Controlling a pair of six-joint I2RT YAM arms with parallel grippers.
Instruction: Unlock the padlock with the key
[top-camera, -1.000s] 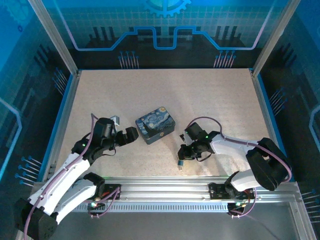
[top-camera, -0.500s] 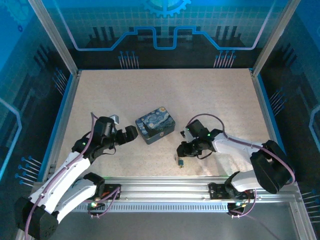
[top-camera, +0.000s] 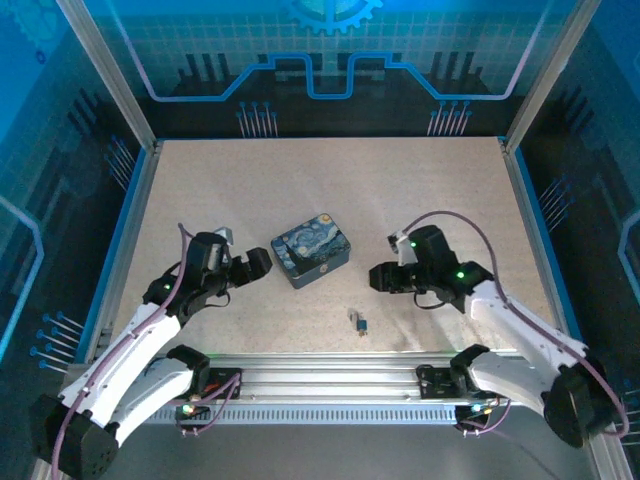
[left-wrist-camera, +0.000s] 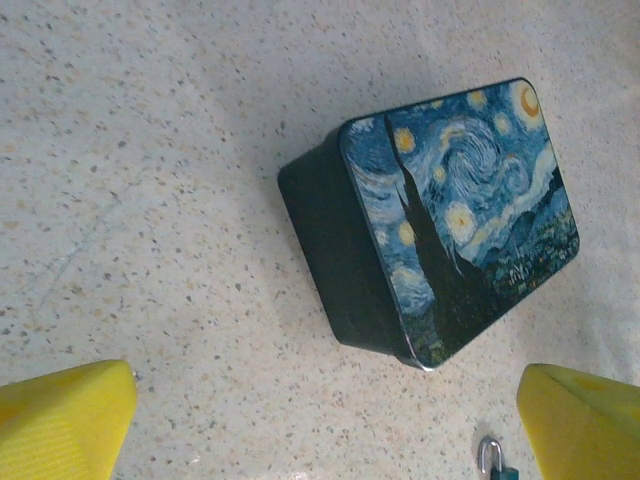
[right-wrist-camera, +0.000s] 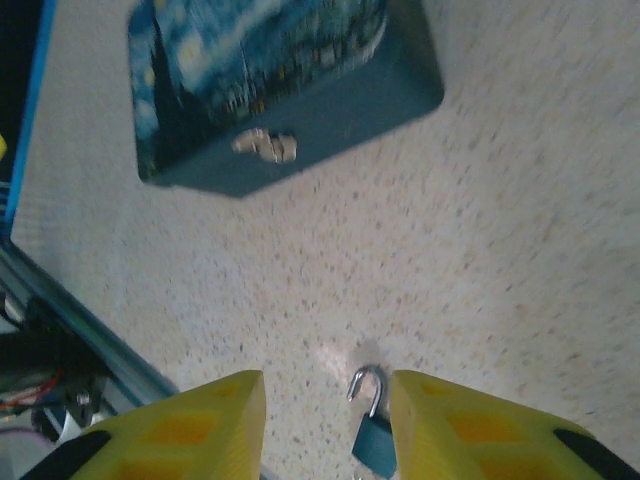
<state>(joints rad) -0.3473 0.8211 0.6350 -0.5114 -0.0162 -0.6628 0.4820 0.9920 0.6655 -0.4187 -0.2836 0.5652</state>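
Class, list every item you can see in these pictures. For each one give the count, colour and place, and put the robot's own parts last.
tin box: one, blue-and-yellow Starry Night lid with dark sides, mid-table between the two arms.
padlock: one, teal body with silver shackle, lying free on the table, nearer the front rail than the box.
table: one, speckled beige, under everything.
front rail: one, silver metal, along the near edge.
left gripper: one, yellow fingers, open, left of the box.
right gripper: one, yellow fingers, open and holding nothing, right of the box.
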